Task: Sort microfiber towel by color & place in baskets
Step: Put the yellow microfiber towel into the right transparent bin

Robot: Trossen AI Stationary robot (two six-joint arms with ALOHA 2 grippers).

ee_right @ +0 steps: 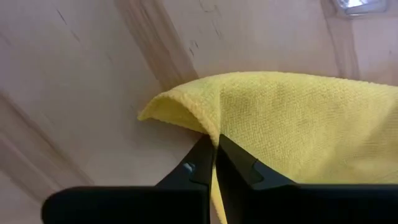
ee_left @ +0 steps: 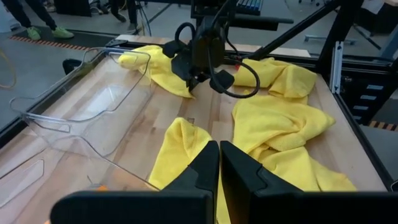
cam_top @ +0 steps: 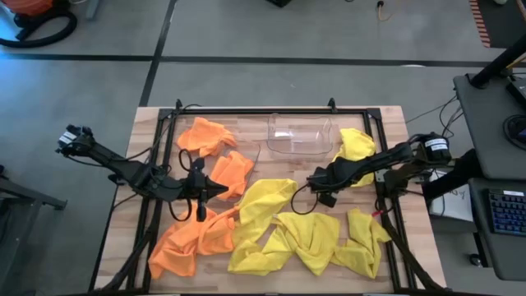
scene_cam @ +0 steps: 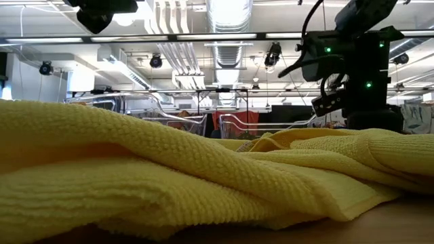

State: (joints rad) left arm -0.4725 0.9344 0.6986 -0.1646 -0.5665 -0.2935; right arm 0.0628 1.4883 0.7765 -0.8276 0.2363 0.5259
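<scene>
Orange towels lie at the table's left (cam_top: 205,136) (cam_top: 193,238). Several yellow towels are spread over the middle and near right (cam_top: 263,210) (cam_top: 362,238). One clear basket (cam_top: 300,134) (ee_left: 87,112) stands at the far middle; a second shows at the left, by the orange towels. My right gripper (cam_top: 315,179) (ee_right: 214,149) is shut on a yellow towel (cam_top: 355,144) that lies beside the basket. My left gripper (cam_top: 223,189) (ee_left: 219,155) is shut, holds nothing, and points right between the orange towels. My right gripper pinches the yellow towel's edge (ee_right: 217,138) between its two fingers, just beside a turned-up corner (ee_right: 152,112). The fingers come slanting down from the table's right. The rest of the cloth lies on the wood, stretching toward the far side; whether one layer or several is pinched cannot be told.
A black metal frame (cam_top: 271,109) runs around the table top. A cable loop (cam_top: 302,201) hangs by the right gripper. Bare wood (ee_left: 205,112) shows between the basket and the middle yellow towel. In the low view, yellow cloth (scene_cam: 169,176) fills the foreground.
</scene>
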